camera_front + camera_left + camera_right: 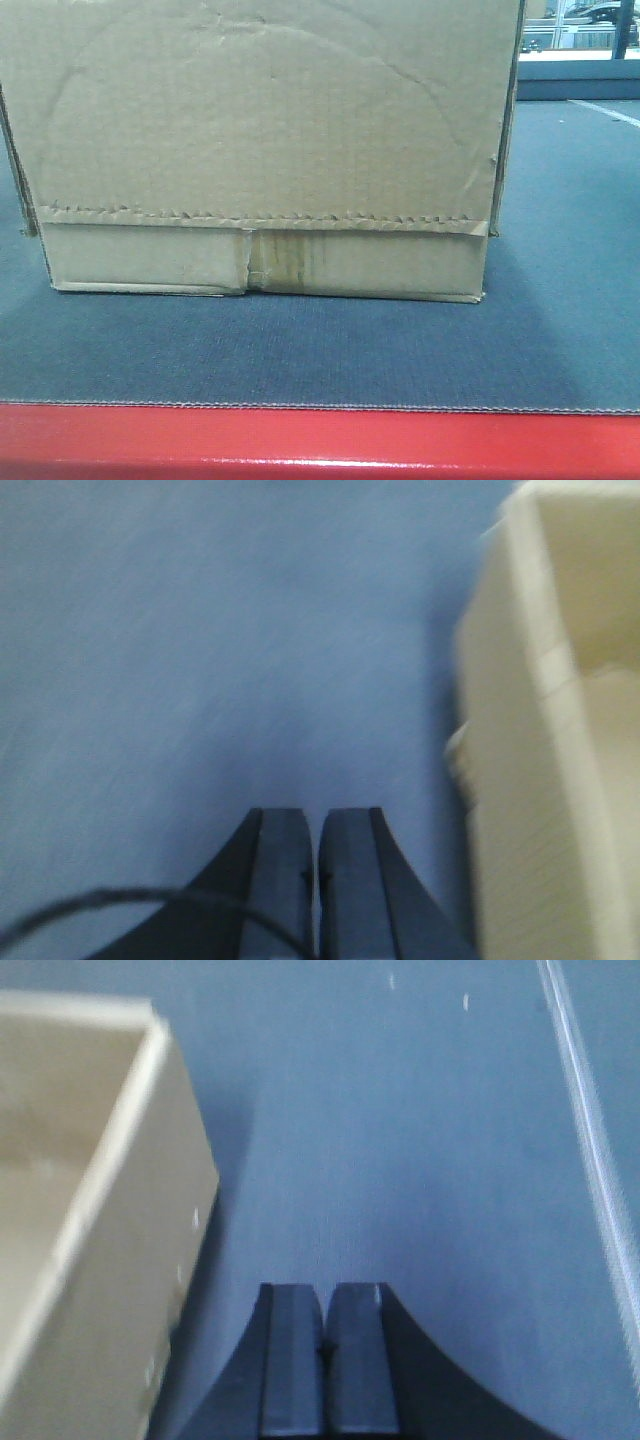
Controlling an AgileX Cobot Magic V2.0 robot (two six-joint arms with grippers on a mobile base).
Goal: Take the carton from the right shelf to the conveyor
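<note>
The carton (262, 150) sat upright on the conveyor (320, 350) in the front-facing view, filling most of the frame, its jagged flap line running across the front above a lower band with yellowish stained tape (290, 262) at the centre seam. The belt was dark blue and finely textured, edged nearest the camera by a glossy red frame (320, 442). Behind the carton's right side the belt stretched back to a pale strip, and beyond that lay a bright, washed-out area, possibly windows.

In the left wrist view, which was blurred, the left tool (317, 880) hung over bare belt (200, 660) with its two dark fingers pressed together, clenched on nothing. The carton's open top and side wall (540, 810) stood just to its right, apart from it.

In the right wrist view, the right tool (325, 1360) likewise had its fingers closed against each other, empty, over the belt (400, 1140). The carton (90, 1260) stood just to its left. A thin pale line (590, 1150) crossed the belt far right.
</note>
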